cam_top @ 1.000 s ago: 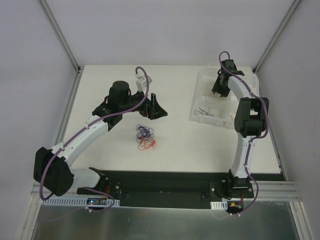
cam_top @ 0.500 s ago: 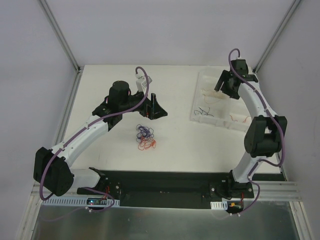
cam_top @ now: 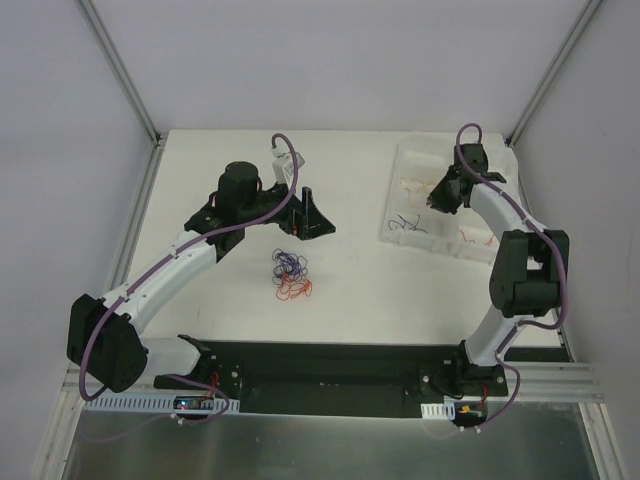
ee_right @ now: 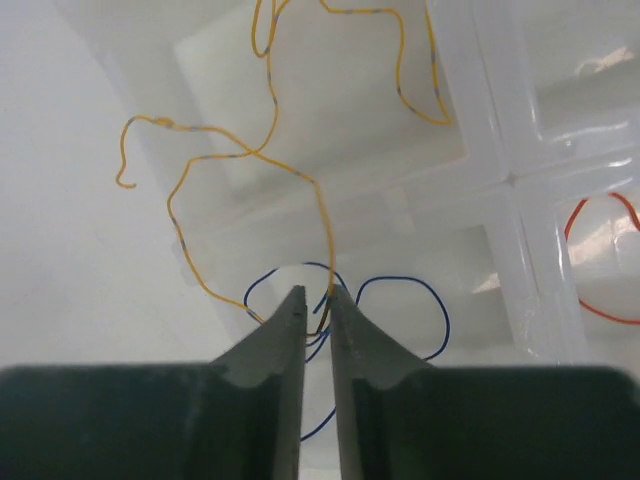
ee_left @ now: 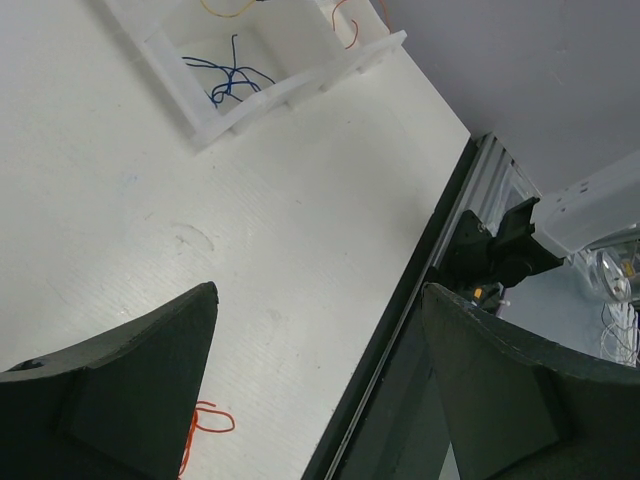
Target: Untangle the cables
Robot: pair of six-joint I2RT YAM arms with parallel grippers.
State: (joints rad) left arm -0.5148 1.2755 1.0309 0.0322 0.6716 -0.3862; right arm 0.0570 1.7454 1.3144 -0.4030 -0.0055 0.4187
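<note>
A small knot of the cables [cam_top: 290, 275], purple-blue strands above red-orange ones, lies on the white table just in front of my left gripper [cam_top: 308, 218]. That gripper [ee_left: 320, 292] is open and holds nothing; a red loop [ee_left: 212, 420] shows beside its left finger. My right gripper [cam_top: 437, 200] hangs over the white tray [cam_top: 396, 205]. Its jaws [ee_right: 315, 292] stand almost together with a thin slit between them. A long orange cable [ee_right: 270, 140] runs down into that slit along the right finger. Whether it is pinched does not show. A blue cable [ee_right: 420, 295] lies beneath.
The tray [ee_right: 500, 180] has several compartments; a red cable [ee_right: 590, 260] lies in the one to the right. Blue cables [ee_left: 225, 80] rest in the tray's near corner compartment [ee_left: 300, 85]. A black rail borders the table's near edge [ee_left: 400, 330]. Frame posts stand at the back corners.
The right arm rose out of the tray with its jaws spread, then came back down over it with the jaws drawn nearly together. The left arm and the knot have not moved.
</note>
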